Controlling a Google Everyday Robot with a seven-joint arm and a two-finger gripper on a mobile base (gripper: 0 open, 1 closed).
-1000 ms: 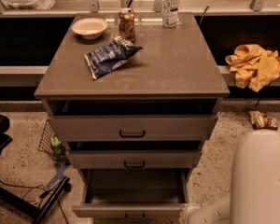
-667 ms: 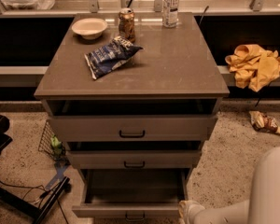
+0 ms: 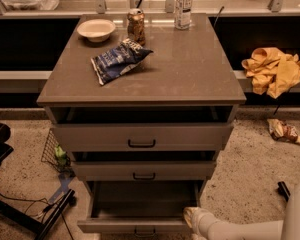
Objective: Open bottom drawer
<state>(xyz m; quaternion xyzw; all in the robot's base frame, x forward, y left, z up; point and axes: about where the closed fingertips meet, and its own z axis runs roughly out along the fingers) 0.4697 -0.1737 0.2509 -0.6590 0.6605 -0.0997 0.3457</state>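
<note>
The grey-brown cabinet has three drawers. The bottom drawer [image 3: 140, 226] is pulled far out, its dark empty inside showing, and its black bar handle [image 3: 144, 231] sits at the frame's lower edge. The middle drawer [image 3: 144, 170] and the top drawer [image 3: 140, 136] stand out a little. My gripper [image 3: 194, 218] is at the bottom right, at the right end of the bottom drawer's front, on a white arm that comes in from the lower right corner.
On the cabinet top [image 3: 200, 69] lie a white bowl [image 3: 96, 29], a can [image 3: 136, 27], a blue chip bag [image 3: 117, 60] and a bottle [image 3: 183, 0]. A yellow cloth [image 3: 275, 69] hangs on the right ledge. A wrapper [image 3: 285, 131] lies on the floor. A dark stand and cables [image 3: 20, 209] are at left.
My arm has moved the gripper a little further left, and less of its white body shows. The gripper stays by the bottom drawer's right front. The drawers have not moved.
</note>
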